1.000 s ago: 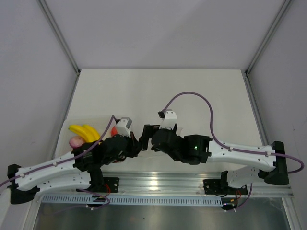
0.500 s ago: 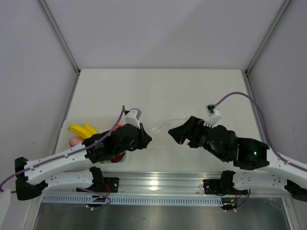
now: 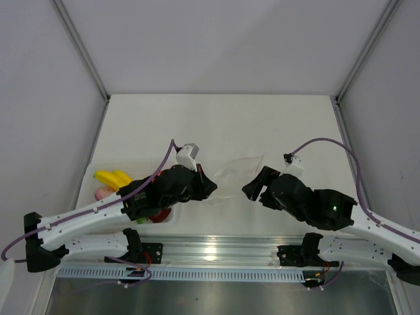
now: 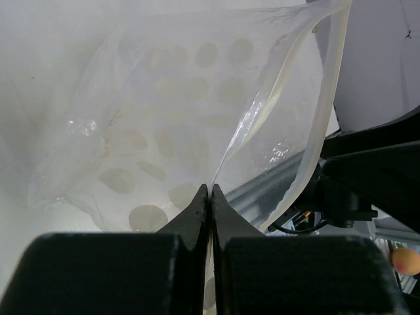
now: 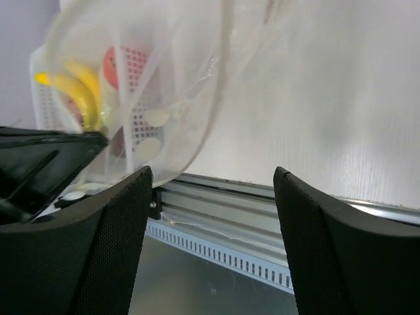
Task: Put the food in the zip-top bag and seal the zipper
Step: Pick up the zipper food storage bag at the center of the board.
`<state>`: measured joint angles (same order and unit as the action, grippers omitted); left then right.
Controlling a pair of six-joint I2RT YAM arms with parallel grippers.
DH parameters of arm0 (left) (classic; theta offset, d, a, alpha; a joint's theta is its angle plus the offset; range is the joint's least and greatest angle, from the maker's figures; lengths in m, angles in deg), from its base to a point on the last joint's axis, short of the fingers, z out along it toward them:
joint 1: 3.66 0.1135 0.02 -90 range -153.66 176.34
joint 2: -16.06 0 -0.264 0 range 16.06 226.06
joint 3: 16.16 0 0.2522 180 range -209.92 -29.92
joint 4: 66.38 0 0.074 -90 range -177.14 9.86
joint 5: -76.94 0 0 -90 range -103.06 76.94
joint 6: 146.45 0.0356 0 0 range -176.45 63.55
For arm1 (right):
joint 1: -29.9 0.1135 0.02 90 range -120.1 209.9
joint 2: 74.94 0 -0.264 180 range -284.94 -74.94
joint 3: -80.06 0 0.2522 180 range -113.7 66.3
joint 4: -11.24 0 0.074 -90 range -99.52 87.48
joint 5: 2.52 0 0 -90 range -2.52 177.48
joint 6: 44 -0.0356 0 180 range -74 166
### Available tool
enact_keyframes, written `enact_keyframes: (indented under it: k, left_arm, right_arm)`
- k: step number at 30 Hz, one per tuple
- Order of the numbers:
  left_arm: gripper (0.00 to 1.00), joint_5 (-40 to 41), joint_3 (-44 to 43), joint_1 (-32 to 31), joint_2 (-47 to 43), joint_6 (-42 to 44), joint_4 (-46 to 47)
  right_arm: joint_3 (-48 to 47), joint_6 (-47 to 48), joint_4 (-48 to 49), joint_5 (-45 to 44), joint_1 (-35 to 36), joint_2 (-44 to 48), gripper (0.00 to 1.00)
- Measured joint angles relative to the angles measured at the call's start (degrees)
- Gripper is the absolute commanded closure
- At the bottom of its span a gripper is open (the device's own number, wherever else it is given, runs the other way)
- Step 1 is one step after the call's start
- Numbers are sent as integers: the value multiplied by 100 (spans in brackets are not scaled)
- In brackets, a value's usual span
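Note:
My left gripper (image 3: 211, 186) is shut on an edge of the clear zip-top bag (image 3: 239, 168), and in the left wrist view its jaws (image 4: 210, 191) pinch the film together. The bag (image 4: 197, 111) fans out ahead of them, with the thicker zipper strip (image 4: 323, 125) down its right side. My right gripper (image 3: 252, 188) hangs open just right of the bag with nothing between its fingers (image 5: 213, 172). The food lies in a white tray (image 3: 90, 172): a yellow banana (image 3: 113, 178), a pink piece (image 3: 104, 193) and a red piece (image 3: 157, 215). An orange piece (image 4: 405, 260) shows low in the left wrist view.
The aluminium rail (image 3: 216, 249) runs along the table's near edge under both arms. The tray sits against the left wall post. In the right wrist view the banana (image 5: 77, 92) and a red apple (image 5: 115, 63) show through the bag (image 5: 164, 79).
My right gripper has drawn away from the left one, to the right. The left gripper has moved right and a little farther away with the bag, which now spreads out between the two.

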<state>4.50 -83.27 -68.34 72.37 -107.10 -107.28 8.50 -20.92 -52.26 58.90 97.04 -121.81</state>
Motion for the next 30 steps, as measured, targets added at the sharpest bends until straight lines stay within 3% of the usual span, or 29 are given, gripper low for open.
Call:
enact_keyframes:
  k: [5,11,13,14,15,16,18,20,21,25,30]
  left_arm:
    - [99,-63,9,0,15,-140,227]
    - [100,-184,9,0,101,-164,382]
    - [99,-260,9,0,120,-160,479]
    - [99,-297,15,0,129,-160,529]
    - [89,-330,20,4,131,-157,570]
    - [72,-372,35,11,129,-138,614]
    - [49,-476,94,42,129,-72,734]
    - [39,-595,203,87,107,-26,898]
    - [27,-651,254,111,94,-7,931]
    - [11,-752,380,168,-37,118,911]
    - [10,-627,431,542,-796,319,433]
  right_arm:
    - [442,0,188,184,-378,-20,33]
    - [649,125,579,522,-765,-129,60]
    - [649,184,693,570,-776,-197,77]
    - [649,247,748,595,-780,-225,96]
    - [647,319,782,614,-791,-256,100]
    - [629,358,791,634,-798,-293,100]
    - [533,446,726,632,-802,-391,100]
    - [291,636,540,573,-804,-542,100]
    - [105,761,402,518,-804,-625,100]
    - [-693,1276,-83,149,-802,-876,100]
    - [-1775,1993,-938,-457,-813,-1410,100]
